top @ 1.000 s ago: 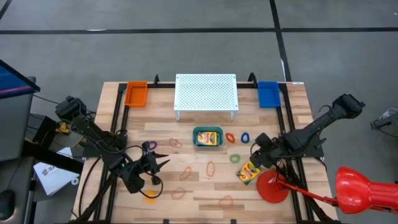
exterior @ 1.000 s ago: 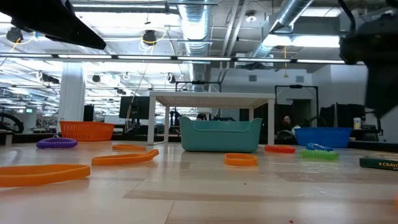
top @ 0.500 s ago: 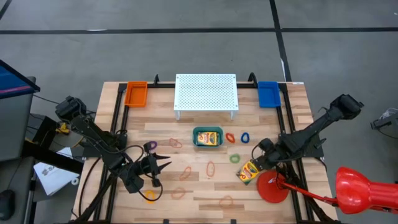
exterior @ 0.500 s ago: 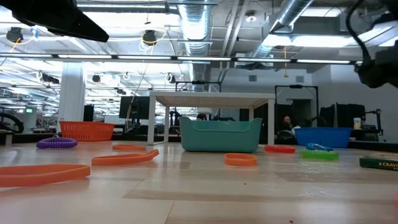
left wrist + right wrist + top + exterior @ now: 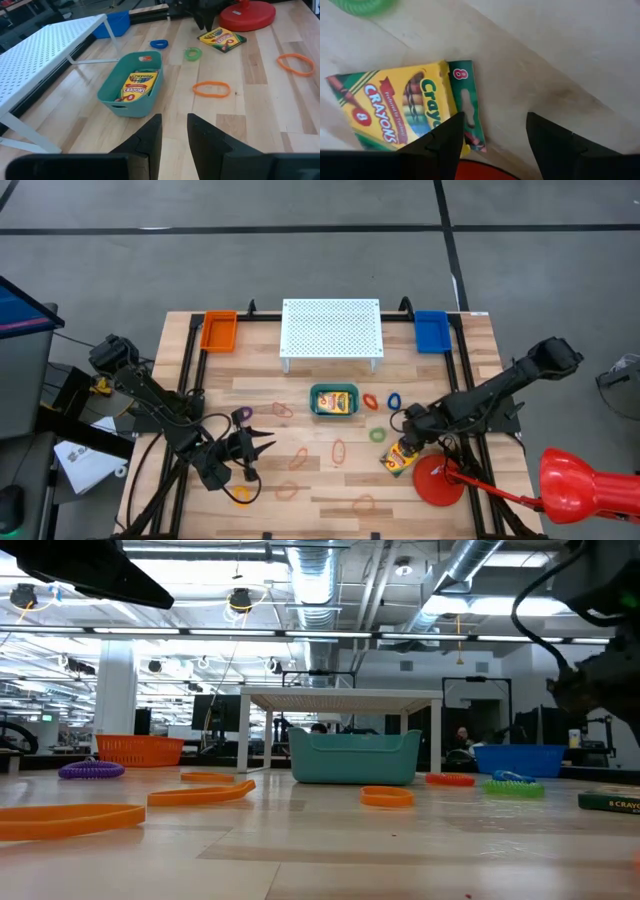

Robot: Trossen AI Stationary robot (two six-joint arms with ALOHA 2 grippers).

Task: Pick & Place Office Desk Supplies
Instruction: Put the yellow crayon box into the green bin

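Observation:
One yellow-and-green crayon box [image 5: 400,459] lies flat on the wooden table, right of the middle. My right gripper [image 5: 405,443] hangs just above it, open and pointing down. In the right wrist view its fingers straddle the box's green end [image 5: 462,100], and I cannot tell whether they touch it. A second crayon box [image 5: 139,85] lies inside the teal bin [image 5: 318,402]. Rubber bands lie scattered about: green [image 5: 377,435], blue [image 5: 394,399], red [image 5: 370,402], purple [image 5: 241,414] and several orange ones [image 5: 338,450]. My left gripper [image 5: 260,447] waits at the left, slightly open, with nothing between its fingers.
A red round disc [image 5: 437,480] sits close by the crayon box on its near right. The white perforated stand [image 5: 331,330] is at the far middle, with an orange tray [image 5: 218,330] to its left and a blue tray [image 5: 432,330] to its right.
My right gripper has sunk and gone toward the near edge, tipping steeply downward until it hangs over the loose crayon box. Its fingers have stayed open. The box has not moved.

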